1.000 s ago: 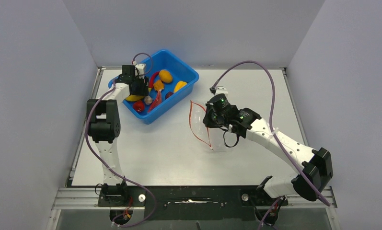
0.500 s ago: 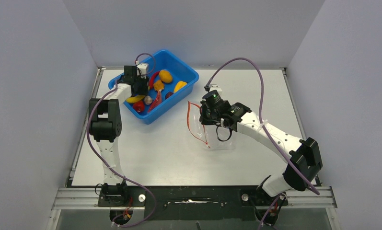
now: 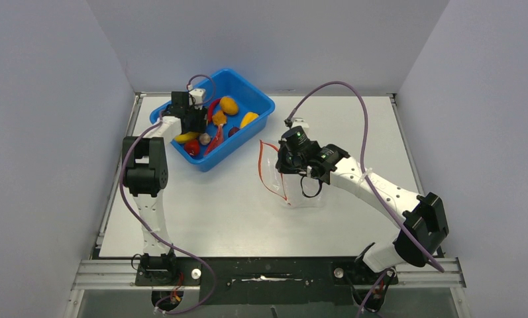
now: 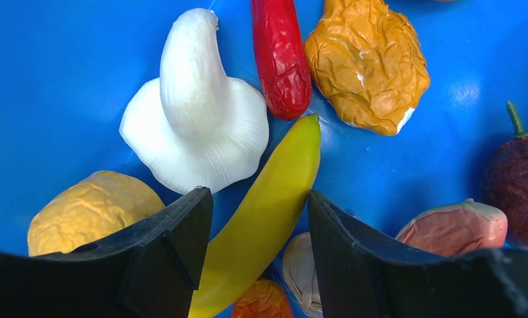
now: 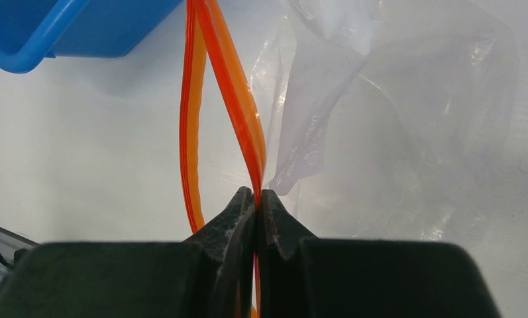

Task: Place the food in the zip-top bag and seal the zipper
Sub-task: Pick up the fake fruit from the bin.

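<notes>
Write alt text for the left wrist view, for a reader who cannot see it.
The left arm's two black fingers stand apart on either side of a yellow banana lying in a blue tub; whether they touch it is unclear. Beyond the banana lie a white mushroom-shaped piece, a red chili and a crinkled orange lump.

Zip-top bag [image 5: 407, 119]: a short line of pale lettering runs along the clear film, just beside the zipper [image 5: 241, 106].
Lettering on the film: too faint and blurred to read.
Other readable text: none.
</notes>
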{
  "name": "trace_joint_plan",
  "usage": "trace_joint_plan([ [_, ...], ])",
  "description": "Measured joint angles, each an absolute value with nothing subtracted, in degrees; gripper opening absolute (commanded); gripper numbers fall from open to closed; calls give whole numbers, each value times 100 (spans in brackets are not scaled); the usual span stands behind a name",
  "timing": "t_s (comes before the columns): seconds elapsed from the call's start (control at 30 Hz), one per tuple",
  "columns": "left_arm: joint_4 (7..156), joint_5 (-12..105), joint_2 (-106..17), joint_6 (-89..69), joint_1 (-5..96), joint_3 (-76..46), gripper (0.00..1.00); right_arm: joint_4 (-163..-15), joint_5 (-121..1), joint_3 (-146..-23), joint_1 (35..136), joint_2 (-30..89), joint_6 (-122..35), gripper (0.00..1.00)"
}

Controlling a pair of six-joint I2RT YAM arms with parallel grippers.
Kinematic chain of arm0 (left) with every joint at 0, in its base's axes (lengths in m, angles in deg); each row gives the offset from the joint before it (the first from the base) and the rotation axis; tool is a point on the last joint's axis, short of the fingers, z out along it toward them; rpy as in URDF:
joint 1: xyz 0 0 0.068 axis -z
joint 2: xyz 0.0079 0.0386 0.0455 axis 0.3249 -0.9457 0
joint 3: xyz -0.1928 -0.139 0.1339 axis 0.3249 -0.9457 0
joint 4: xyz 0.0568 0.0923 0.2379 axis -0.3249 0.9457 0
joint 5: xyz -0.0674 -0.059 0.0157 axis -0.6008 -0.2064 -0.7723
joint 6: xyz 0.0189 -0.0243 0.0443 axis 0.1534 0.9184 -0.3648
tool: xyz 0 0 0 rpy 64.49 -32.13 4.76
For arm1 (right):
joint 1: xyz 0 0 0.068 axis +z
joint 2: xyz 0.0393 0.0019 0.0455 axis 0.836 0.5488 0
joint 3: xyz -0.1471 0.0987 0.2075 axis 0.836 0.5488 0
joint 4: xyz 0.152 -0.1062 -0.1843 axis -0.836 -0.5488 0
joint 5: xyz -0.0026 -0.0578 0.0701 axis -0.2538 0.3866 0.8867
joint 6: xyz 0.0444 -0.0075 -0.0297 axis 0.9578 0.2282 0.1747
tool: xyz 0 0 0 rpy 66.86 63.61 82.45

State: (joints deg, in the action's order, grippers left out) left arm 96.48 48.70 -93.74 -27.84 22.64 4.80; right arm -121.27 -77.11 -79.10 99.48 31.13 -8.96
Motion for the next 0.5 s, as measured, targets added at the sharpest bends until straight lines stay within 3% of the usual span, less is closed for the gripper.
trace_joint_plan([
  [0.23, 9753, 4907, -9374, -2817, 2266, 480, 40, -12103, -7674, -7913, 9948, 3078, -979, 0],
  [0.4, 9773, 4909, -9374, -2889, 2304, 482, 21, -12075, -7632, -7913, 9948, 3078, -1047, 0],
  [0.5, 9799, 4955, -9374, -2902, 2369, 497, 17, -12036, -7612, -7913, 9948, 3078, -1047, 0],
])
